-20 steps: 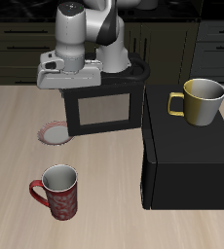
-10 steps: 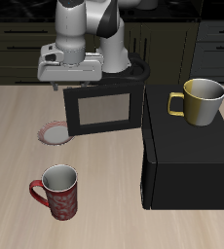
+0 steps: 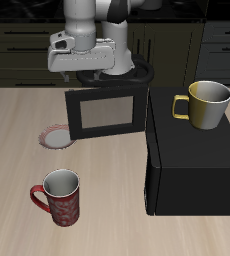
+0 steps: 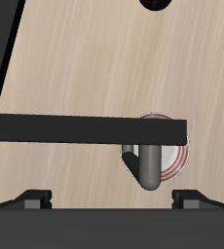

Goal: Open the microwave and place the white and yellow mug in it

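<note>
Dark kitchen cabinets behind, pale wood-grain desk (image 3: 107, 215) in front. Biggest on it: black microwave (image 3: 192, 165), standing toward one side, with door (image 3: 107, 112) swung wide open, dark window facing the front edge. Above the door's top edge, white and grey robot arm (image 3: 87, 30) with gripper (image 3: 85, 74) hanging just over it, clear of the door. On the microwave's roof, not inside it: white and yellow mug (image 3: 208, 105), upright, loop handle turned toward the door side, pale inside with nothing visible in it. Near the front edge, well apart from the microwave: red patterned mug (image 3: 61, 196), upright, red handle turned away from the microwave, grey interior bare. Beside the open door, partly hidden behind it: small round plate (image 3: 56, 136) with a reddish rim, flat on the desk.

Seen only from the wrist: door edge-on as a black bar, grey bar handle (image 4: 149, 163) curving off it, directly over the red-rimmed plate (image 4: 172, 156), and two dark fingertips (image 4: 33, 197) set wide apart with the handle between them, not touching it. Gripper spread, pinching nothing. Seen only from the front: the white and yellow mug; cavity not visible from either view.
</note>
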{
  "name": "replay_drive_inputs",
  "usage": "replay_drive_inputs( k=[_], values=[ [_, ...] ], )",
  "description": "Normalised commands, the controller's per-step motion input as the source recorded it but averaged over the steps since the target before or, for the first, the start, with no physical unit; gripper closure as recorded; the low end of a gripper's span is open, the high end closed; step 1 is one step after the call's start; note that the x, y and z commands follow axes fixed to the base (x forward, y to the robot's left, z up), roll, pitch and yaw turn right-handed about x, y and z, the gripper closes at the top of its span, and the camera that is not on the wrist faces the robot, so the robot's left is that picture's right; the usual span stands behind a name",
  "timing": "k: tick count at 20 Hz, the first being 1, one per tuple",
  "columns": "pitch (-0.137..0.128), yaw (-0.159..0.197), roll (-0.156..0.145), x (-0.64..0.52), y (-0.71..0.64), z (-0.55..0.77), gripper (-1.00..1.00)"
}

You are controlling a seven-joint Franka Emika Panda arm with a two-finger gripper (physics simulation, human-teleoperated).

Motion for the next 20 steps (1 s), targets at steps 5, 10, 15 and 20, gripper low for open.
replay_drive_inputs(
  k=[5,10,15,20],
  values=[
    [-0.026,0.116,0.069,0.21,0.35,0.47,-1.00],
    [-0.055,0.063,0.010,0.15,0.28,0.61,-1.00],
    [0.048,-0.027,-0.004,0.46,0.15,0.45,-1.00],
    [0.028,-0.041,-0.038,0.36,0.06,0.29,-1.00]
  ],
)
